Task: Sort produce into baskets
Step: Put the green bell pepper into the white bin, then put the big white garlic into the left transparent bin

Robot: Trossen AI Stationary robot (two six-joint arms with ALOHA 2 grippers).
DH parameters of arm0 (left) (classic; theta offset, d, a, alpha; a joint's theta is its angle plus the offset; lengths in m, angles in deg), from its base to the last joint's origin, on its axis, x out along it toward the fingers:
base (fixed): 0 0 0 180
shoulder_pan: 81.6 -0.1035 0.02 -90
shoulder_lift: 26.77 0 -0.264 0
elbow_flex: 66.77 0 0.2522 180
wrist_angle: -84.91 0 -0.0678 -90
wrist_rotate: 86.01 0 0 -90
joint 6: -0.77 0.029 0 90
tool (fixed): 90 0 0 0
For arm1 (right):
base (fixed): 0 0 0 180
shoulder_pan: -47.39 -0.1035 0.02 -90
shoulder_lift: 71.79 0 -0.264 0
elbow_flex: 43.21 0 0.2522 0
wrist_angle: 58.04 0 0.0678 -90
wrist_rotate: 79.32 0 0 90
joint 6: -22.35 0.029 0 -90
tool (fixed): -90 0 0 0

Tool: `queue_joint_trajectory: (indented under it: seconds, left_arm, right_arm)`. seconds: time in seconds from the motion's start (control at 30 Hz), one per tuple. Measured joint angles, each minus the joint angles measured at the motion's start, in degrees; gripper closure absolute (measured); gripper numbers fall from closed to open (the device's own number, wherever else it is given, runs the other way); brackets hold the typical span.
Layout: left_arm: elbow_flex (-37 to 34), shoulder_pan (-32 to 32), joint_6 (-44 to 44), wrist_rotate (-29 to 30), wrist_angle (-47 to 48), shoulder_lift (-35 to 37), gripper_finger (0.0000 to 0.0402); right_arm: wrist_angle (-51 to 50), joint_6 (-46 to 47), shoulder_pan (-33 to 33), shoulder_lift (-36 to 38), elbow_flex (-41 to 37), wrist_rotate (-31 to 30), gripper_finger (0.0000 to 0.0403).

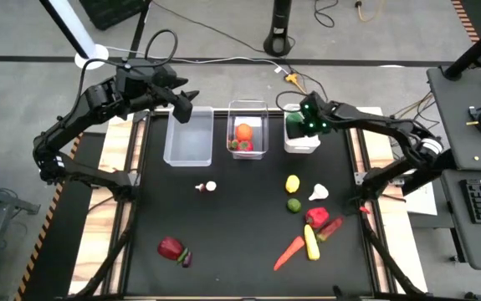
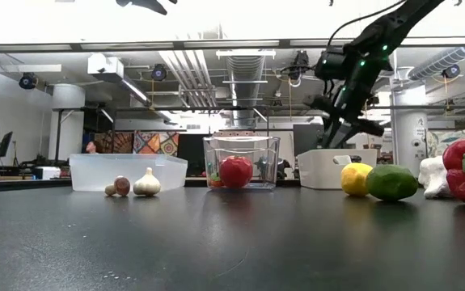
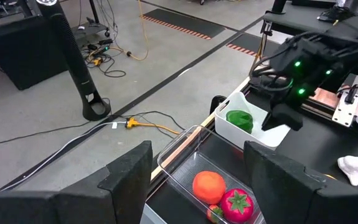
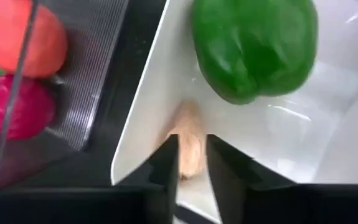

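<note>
Three baskets stand in a row at the table's far side: a clear one (image 1: 188,138) on the left, a clear one (image 1: 247,138) in the middle holding an orange (image 3: 208,185) and a strawberry (image 3: 236,205), and a white one (image 1: 301,140) on the right holding a green pepper (image 4: 253,46). My right gripper (image 4: 191,168) hangs above the white basket, pointing steeply down, its fingers nearly together. A pale orange piece (image 4: 188,134) shows in the narrow gap between them. My left gripper (image 3: 197,186) waits open, high above the left basket's far edge. Loose produce lies on the black table. My right gripper points down into the white basket from above. The pale orange piece (image 4: 190,121) shows between and beyond its fingertips, by the basket's wall. I cannot tell whether the fingers touch it or whether it lies on the basket's floor below them.
A mushroom (image 2: 121,186) and a garlic (image 2: 146,183) lie mid-table. At the right are a lemon (image 1: 293,183), a green fruit (image 1: 294,205), a white piece (image 1: 318,193), a red pepper (image 1: 316,216), corn (image 1: 311,242) and a carrot (image 1: 289,252). A red apple (image 1: 170,247) lies near left.
</note>
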Motion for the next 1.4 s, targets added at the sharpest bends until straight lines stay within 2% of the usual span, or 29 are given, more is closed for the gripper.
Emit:
queue_joint_trajectory:
  seconds: [0.13,0.27,0.57,0.83,0.97,1.17,1.3,1.4]
  left_arm:
    - [0.0,0.01,-0.21,0.0,0.0,0.02,0.0168]
    - [0.0,0.02,-0.46,-0.02,0.02,0.02,0.0168]
    - [0.0,0.02,-0.46,-0.02,0.02,0.04,0.0168]
    - [0.0,0.02,-0.31,-0.02,0.03,0.07,0.0168]
    - [0.0,0.02,-0.23,-0.58,0.91,0.1,0.0168]
    - [0.02,0.08,-0.04,-6.27,5.3,-0.2,0.0168]
    - [0.02,0.67,0.21,-16.64,11.86,-0.17,0.0168]
    - [0.02,2.13,1.29,-24.77,20.93,-0.17,0.0168]
  right_arm:
    - [2.01,-0.69,0.0,-2.77,0.0,-0.56,0.0387]
    - [3.92,-0.76,0.0,-3.35,0.0,-1.06,0.039]
    - [4.25,-3.09,0.39,-3.35,0.0,-7.88,0.039]
    - [4.44,-4.28,1.07,-2.63,0.03,-7.35,0.039]
    - [-2.13,-4.11,0.84,0.08,3.44,-3.92,0.039]
    - [-20.06,-3.33,-0.7,4.31,12.78,1.41,0.039]
    - [-32.59,-5.38,-3.43,5.85,17.98,4.68,0.039]
    - [-40.14,-5.7,-6.8,6.88,19.84,5.77,0.039]
